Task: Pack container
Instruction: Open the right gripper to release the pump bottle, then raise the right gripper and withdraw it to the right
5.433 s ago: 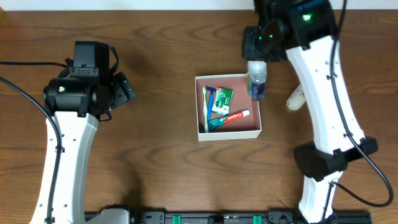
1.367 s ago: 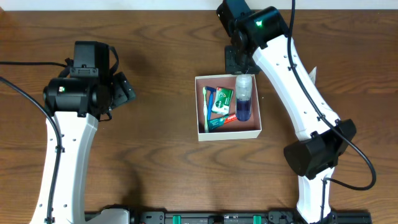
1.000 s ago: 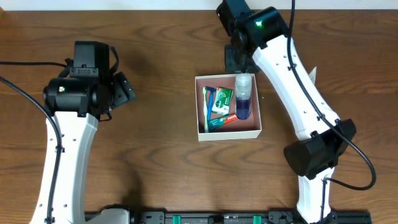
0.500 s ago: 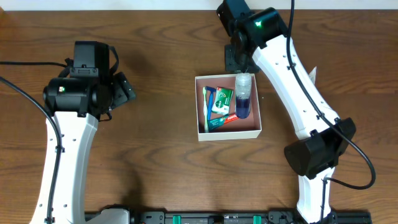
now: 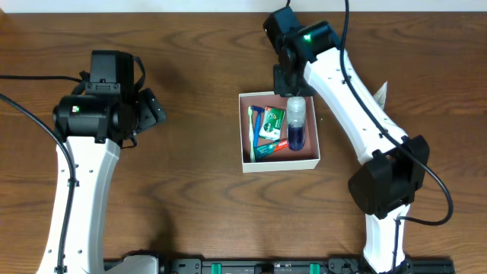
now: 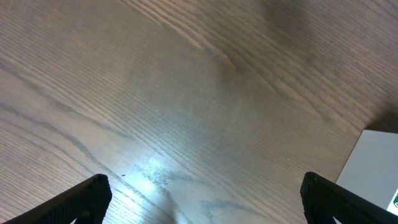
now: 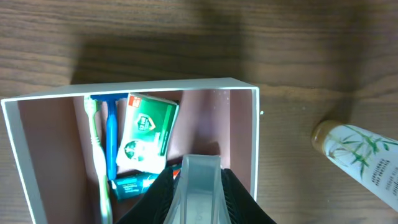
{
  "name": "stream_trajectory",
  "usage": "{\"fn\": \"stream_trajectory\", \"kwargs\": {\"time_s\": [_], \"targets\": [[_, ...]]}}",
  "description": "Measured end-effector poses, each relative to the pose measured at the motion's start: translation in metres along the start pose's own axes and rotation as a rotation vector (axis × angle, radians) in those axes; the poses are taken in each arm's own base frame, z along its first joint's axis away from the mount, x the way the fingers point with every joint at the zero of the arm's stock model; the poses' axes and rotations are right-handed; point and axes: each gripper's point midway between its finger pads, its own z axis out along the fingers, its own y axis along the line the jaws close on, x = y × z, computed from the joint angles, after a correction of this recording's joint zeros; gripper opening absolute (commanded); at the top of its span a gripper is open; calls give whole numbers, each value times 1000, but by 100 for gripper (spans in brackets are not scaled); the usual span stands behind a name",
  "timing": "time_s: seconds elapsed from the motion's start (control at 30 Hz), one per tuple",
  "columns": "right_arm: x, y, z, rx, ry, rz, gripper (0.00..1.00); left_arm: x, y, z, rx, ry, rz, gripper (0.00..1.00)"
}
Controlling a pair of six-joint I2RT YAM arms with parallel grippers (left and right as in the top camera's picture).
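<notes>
The container (image 5: 309, 161), a shallow square box with white walls and a pinkish-brown inside, sits at the table's middle right and also shows in the right wrist view (image 7: 244, 124). Inside lie a blue razor (image 5: 256, 122), a green packet (image 5: 272, 122), a toothbrush (image 7: 96, 155) and a toothpaste tube (image 5: 274, 148). My right gripper (image 5: 293, 93) is shut on a clear bottle with purple liquid (image 5: 296, 124), held over the container's right half; the bottle fills the bottom of the right wrist view (image 7: 198, 190). My left gripper (image 6: 199, 208) is open and empty over bare wood, far left of the container.
A cream tube with a bamboo print (image 7: 367, 163) stands on its cap on the table right of the container, partly hidden under the right arm in the overhead view (image 5: 380, 93). The container's white corner shows at the right edge of the left wrist view (image 6: 373, 171).
My right gripper carried the bottle from beside the container's right wall to over its inside, then shifted slightly. The left arm has not moved.
</notes>
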Motion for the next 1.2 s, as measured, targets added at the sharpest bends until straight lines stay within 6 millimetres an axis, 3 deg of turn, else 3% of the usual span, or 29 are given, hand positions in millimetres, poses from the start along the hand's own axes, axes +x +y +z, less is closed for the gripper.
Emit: {"fn": "stream_trajectory", "kwargs": {"time_s": [0.27, 0.67, 1.2], "targets": [[-11, 1, 1, -16, -39, 10, 23, 0, 0, 0, 0, 0, 0, 98], [-28, -18, 5, -12, -70, 21, 22, 0, 0, 0, 0, 0, 0, 98], [-28, -15, 11, -20, -68, -4, 29, 0, 0, 0, 0, 0, 0, 98]]}}
